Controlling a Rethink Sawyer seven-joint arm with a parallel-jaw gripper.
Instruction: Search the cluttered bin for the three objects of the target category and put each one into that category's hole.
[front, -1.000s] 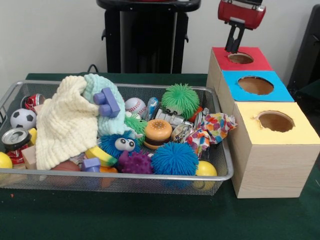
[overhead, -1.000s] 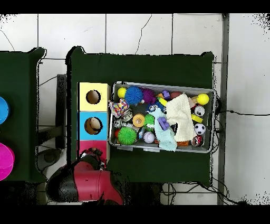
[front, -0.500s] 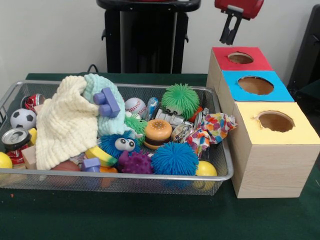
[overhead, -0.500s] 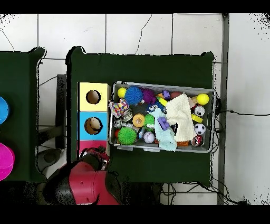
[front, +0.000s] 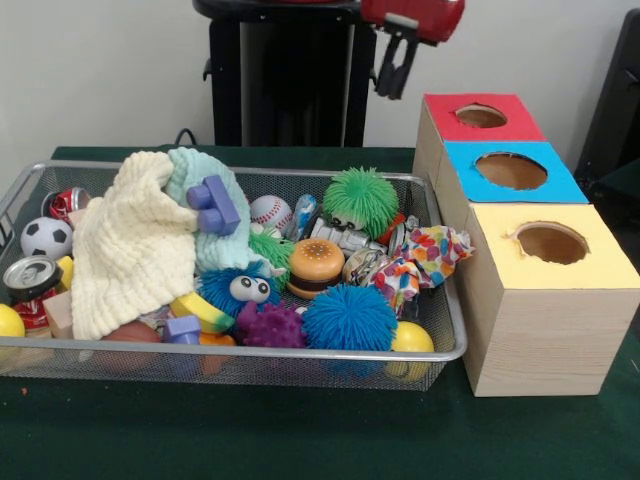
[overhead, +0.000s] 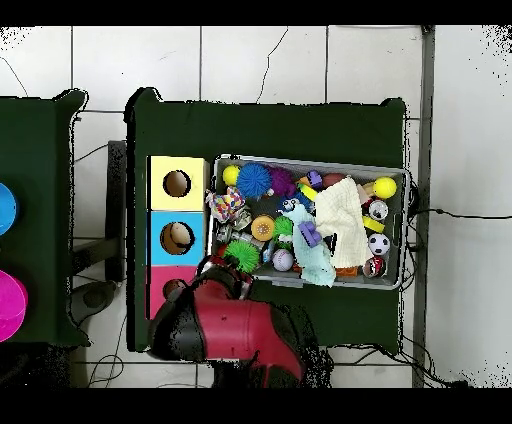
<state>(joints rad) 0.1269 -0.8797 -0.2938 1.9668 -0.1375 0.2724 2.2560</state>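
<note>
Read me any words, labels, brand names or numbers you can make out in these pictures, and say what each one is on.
None can be read.
Red soda can at the bin's corner: printing too small and blurred to read.
Second can beside the cream cloth: only its silver top shows clearly, no legible label.
Red, blue and yellow box tops: plain colour, no writing.

Pale wall (front: 100, 70), white tiled floor (overhead: 260, 60) (cracked).
</note>
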